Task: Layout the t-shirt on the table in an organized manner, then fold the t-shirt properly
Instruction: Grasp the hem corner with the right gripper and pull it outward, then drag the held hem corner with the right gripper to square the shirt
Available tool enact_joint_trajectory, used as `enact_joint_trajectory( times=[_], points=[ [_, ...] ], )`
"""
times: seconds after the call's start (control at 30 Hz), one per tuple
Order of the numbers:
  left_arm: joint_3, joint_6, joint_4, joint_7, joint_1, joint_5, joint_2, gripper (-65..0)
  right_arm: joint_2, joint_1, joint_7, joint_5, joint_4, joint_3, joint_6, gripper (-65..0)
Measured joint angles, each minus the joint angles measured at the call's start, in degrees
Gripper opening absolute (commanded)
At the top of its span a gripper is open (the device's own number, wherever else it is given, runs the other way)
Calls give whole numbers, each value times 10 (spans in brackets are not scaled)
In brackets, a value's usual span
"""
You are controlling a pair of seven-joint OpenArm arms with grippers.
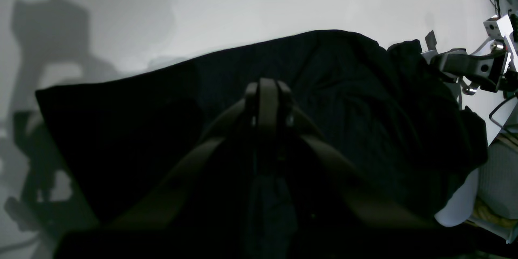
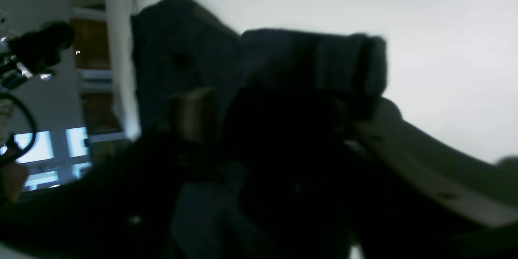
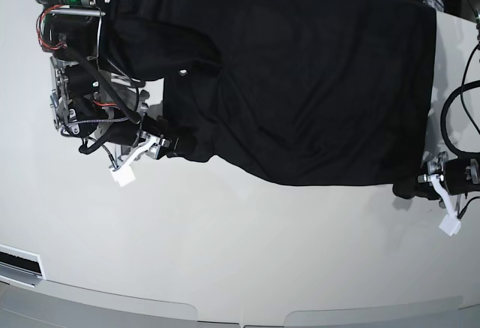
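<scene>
Two grippers work opposite ends of the t-shirt (image 3: pixel 315 88), which lies spread dark across the far part of the table (image 3: pixel 240 245), its left side fairly flat and its right side bunched into folds. The left gripper (image 3: pixel 411 188) sits at the near corner by the hem with its jaws pressed together; whether it pinches the cloth there I cannot tell, since black on black hides any contact. The right gripper (image 3: pixel 174 145) hovers above the rumpled sleeve area, likely to tug the wrinkles out. Its wrist view is blurred, but those jaws are apart and closing.
</scene>
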Motion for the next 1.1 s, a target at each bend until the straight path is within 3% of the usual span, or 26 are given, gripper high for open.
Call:
enact_joint_trajectory(
  times=[0.07,0.1,0.4,0.43,0.47,0.53,0.6,0.63,0.7,0.77,0.97,1.1],
  points=[
    [0,0,0,0,0,0,0,-650,0,13,-15,1,0,0,0,-598],
    [0,0,0,0,0,0,0,-650,0,22,-26,1,0,0,0,-650],
    [0,0,0,0,0,0,0,-650,0,71,-111,-13,64,0,0,-650],
    [0,0,0,0,0,0,0,-650,0,72,-117,-30,77,0,0,-642],
    [0,0,0,0,0,0,0,-650,0,73,-119,-48,83,0,0,-587],
    [0,0,0,0,0,0,0,-650,0,71,-112,-93,83,0,1,-428],
    [0,0,0,0,0,0,0,-650,0,54,-66,-137,83,0,2,-291],
    [0,0,0,0,0,0,0,-650,-1,42,-32,-162,83,0,2,-263],
    [0,0,0,0,0,0,0,-650,-1,19,19,-215,82,0,-42,-260],
    [0,0,0,0,0,1,0,-650,0,-7,66,-224,82,0,-56,-260],
    [0,0,0,0,0,0,0,-650,-1,-41,110,-225,83,1,-56,-260],
    [0,0,0,0,0,0,0,-650,-9,-52,104,-191,83,1,-16,-261]
  ],
)
